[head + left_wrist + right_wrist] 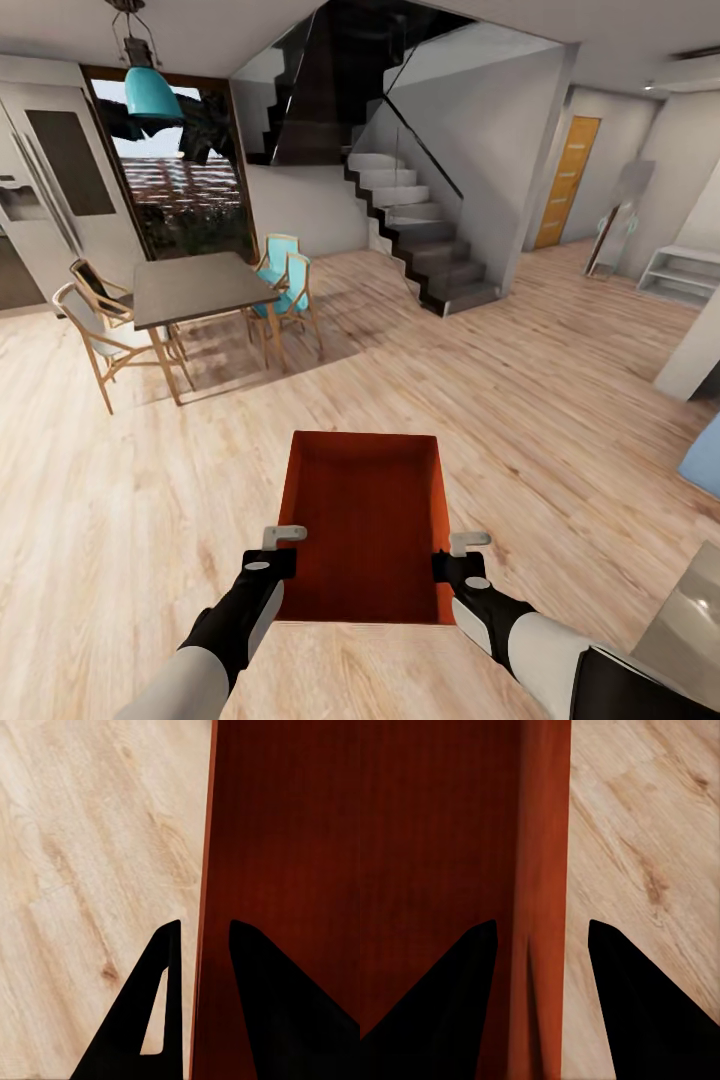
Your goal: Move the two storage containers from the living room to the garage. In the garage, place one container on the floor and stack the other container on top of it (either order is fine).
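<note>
- Head view has one orange-red storage container (362, 530) carried low in front of the robot, open top up, above the light wood plank floor (540, 400) of the house.
- Left gripper (282, 549) sits on the bin's left wall near its close end; in the left wrist view its fingers (161, 997) straddle that thin wall (201, 945), one outside, one inside, partly open around it with a visible gap on both sides.
- Right gripper (458, 557) does the same on the right wall; the right wrist view shows the wall (540, 907) between two dark fingers (457, 990) that stand wider apart, and whether they actually press it I cannot tell.
- Beyond the bin, a dining table (195, 285) with wooden chairs (100, 330) stands to the left, a dark staircase (420, 240) straight ahead, and an orange door (567, 180) far off to the right.
- This looks like the carrying leg, with the garage not yet reached.
- To do it well I would keep both wrists level and equally spaced so the walls do not twist out, drive smoothly, and steer wide of the table and stair foot.
</note>
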### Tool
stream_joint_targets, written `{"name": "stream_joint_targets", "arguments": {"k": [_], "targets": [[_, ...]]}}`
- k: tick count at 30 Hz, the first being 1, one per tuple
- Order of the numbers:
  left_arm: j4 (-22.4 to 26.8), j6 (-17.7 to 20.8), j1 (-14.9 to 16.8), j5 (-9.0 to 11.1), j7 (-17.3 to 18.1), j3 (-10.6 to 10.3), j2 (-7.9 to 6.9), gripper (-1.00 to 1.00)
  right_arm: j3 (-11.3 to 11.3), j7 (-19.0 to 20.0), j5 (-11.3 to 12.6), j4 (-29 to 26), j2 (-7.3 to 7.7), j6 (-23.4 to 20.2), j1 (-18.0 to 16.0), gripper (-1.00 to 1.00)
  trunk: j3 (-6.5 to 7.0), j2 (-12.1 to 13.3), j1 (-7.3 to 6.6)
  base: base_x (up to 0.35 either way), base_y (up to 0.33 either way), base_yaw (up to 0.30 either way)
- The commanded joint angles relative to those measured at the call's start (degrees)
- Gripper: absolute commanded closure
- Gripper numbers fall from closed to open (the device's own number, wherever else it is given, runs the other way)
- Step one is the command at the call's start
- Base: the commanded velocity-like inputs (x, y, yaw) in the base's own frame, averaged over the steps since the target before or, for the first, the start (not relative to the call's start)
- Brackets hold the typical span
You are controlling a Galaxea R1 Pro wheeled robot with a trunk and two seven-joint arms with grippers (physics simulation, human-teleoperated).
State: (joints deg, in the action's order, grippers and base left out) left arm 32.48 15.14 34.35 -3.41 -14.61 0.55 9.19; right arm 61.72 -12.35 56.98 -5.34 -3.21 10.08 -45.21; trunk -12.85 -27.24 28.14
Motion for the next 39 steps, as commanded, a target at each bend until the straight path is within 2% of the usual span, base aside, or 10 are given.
{"name": "stream_joint_targets", "arguments": {"k": [1, 12, 39], "targets": [[0.12, 0.6, 0.01, -1.26, -0.42, 0.15, -0.05, 1.0, -0.46, -0.19, 0.33, -0.03, 0.05, 0.21, -0.06, 1.0, -0.1, -0.09, 0.06, 0.322, 0.0, 0.0], [0.12, 0.6, 0.01, -1.25, -0.42, 0.15, -0.05, 1.0, -0.52, -0.22, 0.33, -0.01, 0.05, 0.21, -0.06, 1.0, -0.1, -0.09, 0.06, 0.322, 0.0, -0.036], [0.12, 0.63, 0.01, -1.25, -0.42, 0.16, -0.05, 1.0, -0.54, -0.22, 0.33, 0.06, 0.05, 0.21, -0.06, 1.0, -0.1, -0.09, 0.06, 0.322, 0.0, -0.246]]}}
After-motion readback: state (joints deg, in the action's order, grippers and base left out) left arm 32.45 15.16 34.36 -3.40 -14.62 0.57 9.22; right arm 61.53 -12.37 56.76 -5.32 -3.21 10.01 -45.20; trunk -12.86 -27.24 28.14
